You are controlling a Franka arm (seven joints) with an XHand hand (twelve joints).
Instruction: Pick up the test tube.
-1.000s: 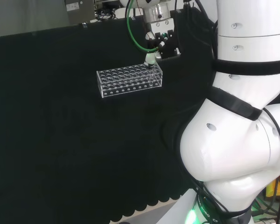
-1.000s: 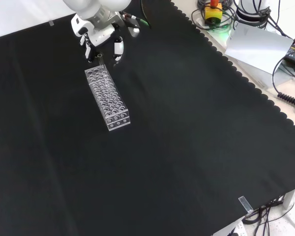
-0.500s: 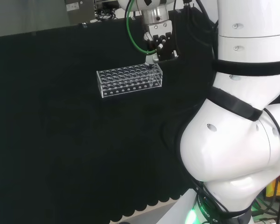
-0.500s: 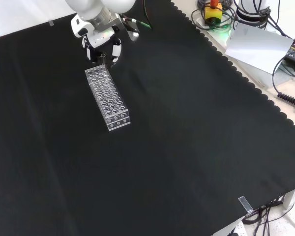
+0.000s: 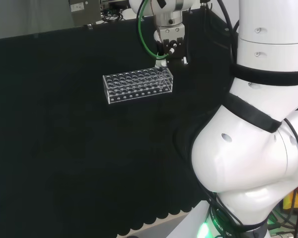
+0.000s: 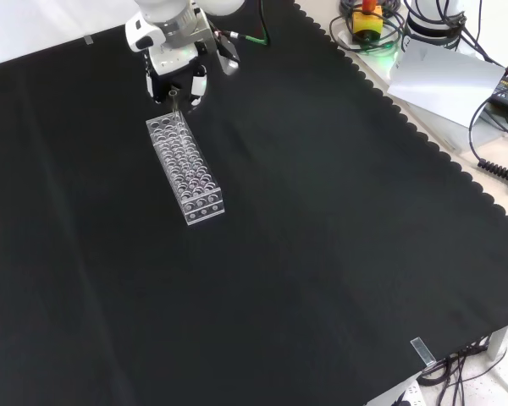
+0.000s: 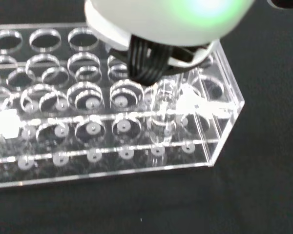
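Observation:
A clear plastic test tube rack (image 5: pixel 138 87) (image 6: pixel 186 169) with many round holes lies on the black cloth. The hand (image 5: pixel 170 43) (image 6: pixel 174 68) hovers over the rack's end nearest the arm, its fingers still open round a clear test tube (image 6: pixel 179 108). In the wrist view the test tube (image 7: pixel 163 114) stands upright, its lower part still inside a hole near the corner of the rack (image 7: pixel 88 146), with a dark finger (image 7: pixel 142 63) against its top under the blurred white hand (image 7: pixel 151 24).
The arm's big white links (image 5: pixel 258 124) stand at the head view's right. A green cable (image 5: pixel 140 34) loops by the wrist. Beyond the cloth's scalloped edge (image 6: pixel 423 139) lie papers and cables (image 6: pixel 444 80). A small clear clip (image 6: pixel 422 351) sits at the near edge.
The hand's fingers are still open round the tube at the rack's end, and the hand has tilted and shifted a little, the tube still in the rack. The rack has stayed put.

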